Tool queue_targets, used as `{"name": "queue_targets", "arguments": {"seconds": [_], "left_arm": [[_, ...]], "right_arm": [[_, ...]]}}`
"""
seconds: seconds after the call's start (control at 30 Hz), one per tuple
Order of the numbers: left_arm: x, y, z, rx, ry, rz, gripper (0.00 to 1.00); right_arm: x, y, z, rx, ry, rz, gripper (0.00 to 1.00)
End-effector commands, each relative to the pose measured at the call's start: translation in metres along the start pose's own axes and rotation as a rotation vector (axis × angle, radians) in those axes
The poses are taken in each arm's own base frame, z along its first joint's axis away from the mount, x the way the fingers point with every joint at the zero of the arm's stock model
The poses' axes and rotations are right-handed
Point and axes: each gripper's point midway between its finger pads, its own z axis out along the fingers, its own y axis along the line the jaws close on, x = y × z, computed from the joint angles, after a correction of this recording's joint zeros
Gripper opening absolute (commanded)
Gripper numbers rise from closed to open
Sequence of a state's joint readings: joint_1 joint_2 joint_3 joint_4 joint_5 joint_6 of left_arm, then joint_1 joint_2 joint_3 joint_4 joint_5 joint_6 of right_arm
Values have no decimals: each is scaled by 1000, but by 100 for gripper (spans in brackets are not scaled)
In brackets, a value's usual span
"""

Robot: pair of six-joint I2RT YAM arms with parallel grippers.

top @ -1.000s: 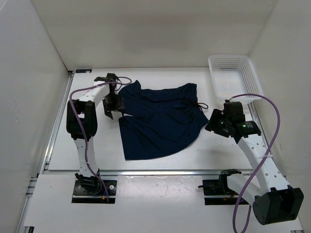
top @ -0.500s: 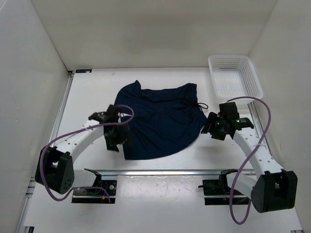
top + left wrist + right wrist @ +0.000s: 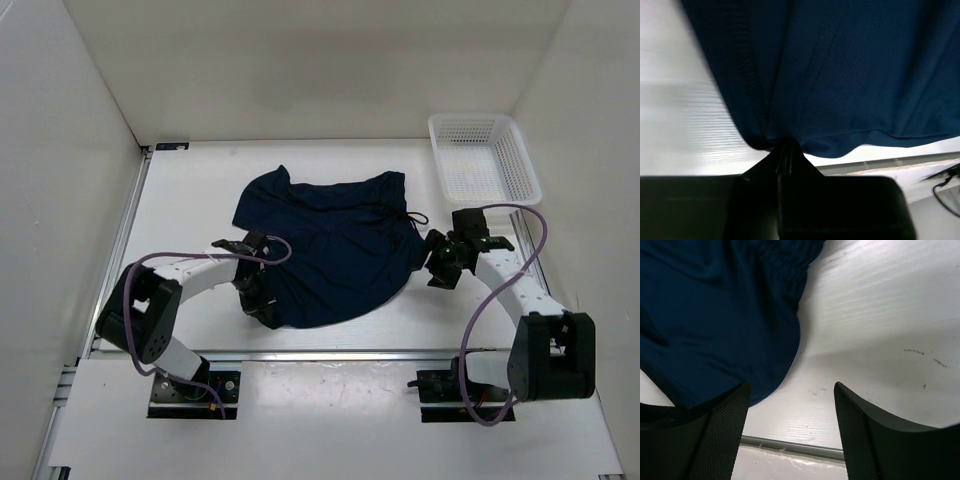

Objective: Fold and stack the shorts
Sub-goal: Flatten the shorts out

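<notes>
Shorts: I see them spread flat mid-table, with the drawstring side toward the right arm.
Left gripper: fingers pressed together, pinching the hem at the shorts' near-left corner.
Right gripper: jaws apart, low over the table just beside the shorts' right edge.
Basket: far-right corner, apart from the shorts.

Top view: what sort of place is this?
Likely a robot test booth, not a home: two arms bolted to a white table, bare white walls, navy shorts and a mesh basket.
</notes>
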State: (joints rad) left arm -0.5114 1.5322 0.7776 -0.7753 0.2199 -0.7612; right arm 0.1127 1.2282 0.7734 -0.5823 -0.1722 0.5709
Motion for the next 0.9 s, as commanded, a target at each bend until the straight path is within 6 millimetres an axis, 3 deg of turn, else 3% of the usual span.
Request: {"name": "queue_targets", "arguments": {"seconds": [0.0,0.17,0.27,0.47,0.57,0.6,0.67,0.7,0.83,0.87], "left_arm": [[-25,-3,-21,50,-119,-14,10],[-39,17,-65,64,-292,-136,10],[-41,19,-73,72,-311,-141,10],[-46,18,-76,65,-310,-131,10],[-56,21,-88,66,-341,-151,10],[-63,23,-94,73,-358,-173,10],[-71,22,-112,86,-392,-167,10],[-76,20,-118,95,-410,-174,10],[-95,25,-154,108,-490,-187,10],[-97,26,-159,107,-499,-183,10]], "right_arm": [[-12,7,9,-58,-2,40,70],[-17,5,24,-43,22,58,67],[-16,13,38,-97,53,69,67],[-34,7,65,-56,21,99,62],[-43,7,72,-42,7,109,44],[-49,11,72,-51,-7,114,26],[-60,13,67,-36,-44,109,6],[-63,12,63,-25,-54,84,0],[-63,9,31,11,-97,32,0],[-62,11,13,15,-117,20,0]]}}
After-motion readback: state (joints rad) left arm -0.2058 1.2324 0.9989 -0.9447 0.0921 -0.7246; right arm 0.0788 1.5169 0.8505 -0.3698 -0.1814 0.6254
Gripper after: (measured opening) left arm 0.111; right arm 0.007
